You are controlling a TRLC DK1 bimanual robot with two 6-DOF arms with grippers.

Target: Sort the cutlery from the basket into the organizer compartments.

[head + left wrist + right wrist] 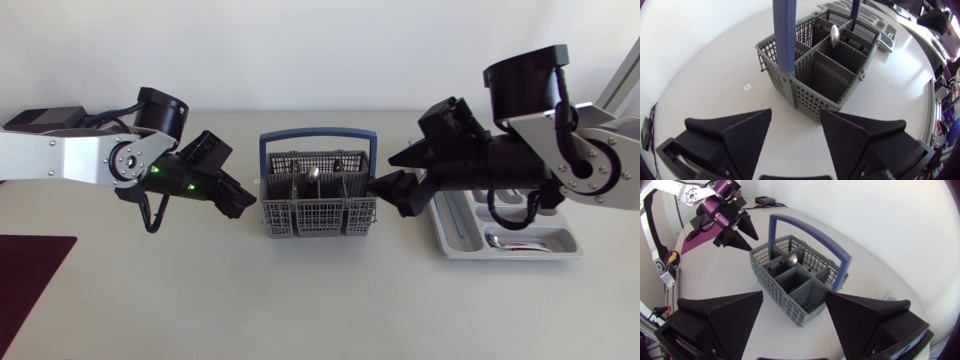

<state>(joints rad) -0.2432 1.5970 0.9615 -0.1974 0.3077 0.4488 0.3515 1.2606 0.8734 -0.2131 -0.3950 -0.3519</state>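
The grey cutlery basket (318, 208) with a blue handle stands mid-table, and a spoon's bowl (313, 175) sticks up from a middle compartment. My left gripper (242, 200) hovers open just beside the basket's left end, empty. At the basket's right end my right gripper (390, 190) is open and empty too. The left wrist view looks between its open fingers (795, 135) at the basket (822, 70) and spoon (834, 32) ahead. The right wrist view shows its gripper (792, 322) open before the basket (790, 285), with the spoon (791, 259) inside. The white organizer (570, 245) lies at right, partly under my right arm.
A spoon (515, 243) lies in the organizer's front compartment, and other cutlery shows in the compartments behind it. A dark maroon mat (28, 275) covers the table's front left corner. My left gripper (735, 230) shows beyond the basket in the right wrist view.
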